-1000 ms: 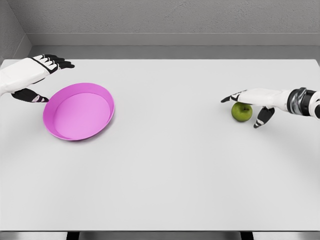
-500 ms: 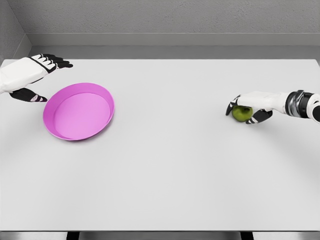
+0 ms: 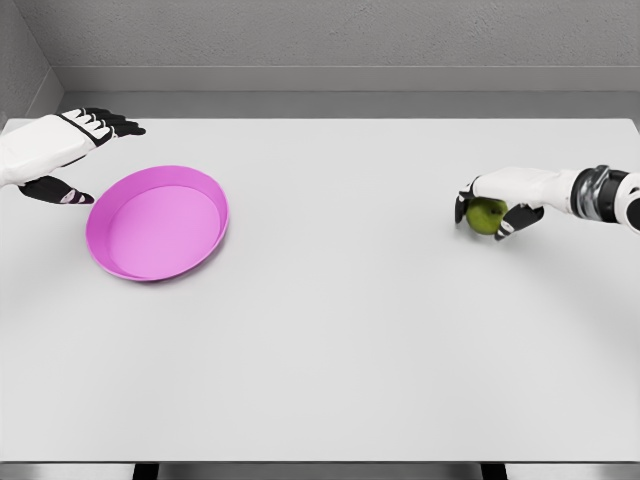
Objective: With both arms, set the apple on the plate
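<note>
Robot view of a pale grey surface [image 3: 330, 330] seen from a head camera, with a grey wall behind it. Pink plate [image 3: 158, 222], round and shallow with a raised rim, lies on the surface at the left. Far to the right of the plate, well apart from it, the right hand [image 3: 497, 203] comes in from the right edge on a white arm, its dark-tipped fingers [image 3: 517, 218] curled around a green apple [image 3: 485, 215], grasping it just above or on the surface; which of the two cannot be told. Just left of the plate, near its rim but not touching it, the left hand [image 3: 62, 146] hovers with fingers stretched out and thumb spread below, holding nothing
</note>
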